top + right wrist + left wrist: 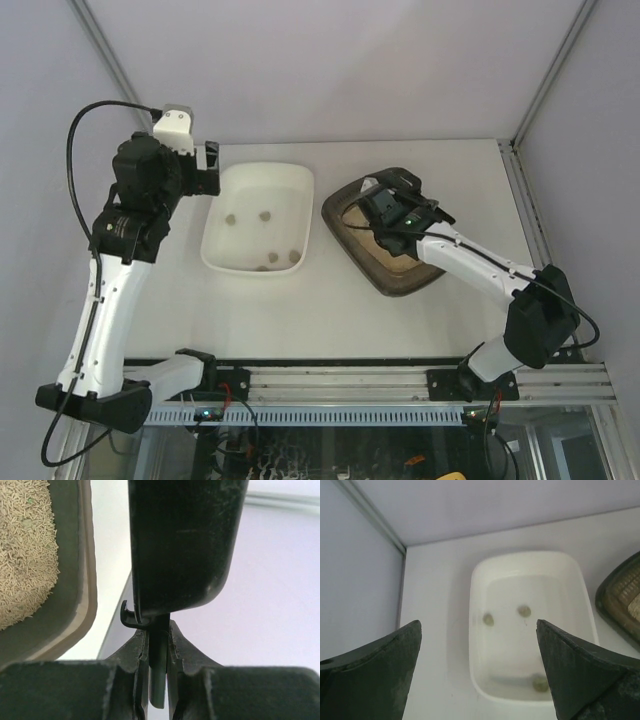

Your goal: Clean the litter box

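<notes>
While the left claw (477, 630) gapes, the right claw (159, 645) clamps a glossy black scoop (180, 545) by the granule-filled litter box (82, 580).

One desk (340, 310) carries two arms: the left arm (105, 300) along the left edge of the overhead frame and the right arm (470, 262) at the lower right. There are two pincers, the left pincer (212, 168) and the right pincer (400, 208), each with two fingers (375, 675). Two trays lie mid-frame: one white tray (250, 180) and one litter box (345, 215). The overhead view shows five small greyish lumps (266, 214) in the white tray; the left wrist view shows three. There is one dark scoop (180, 545), clamped in the right pincer.
</notes>
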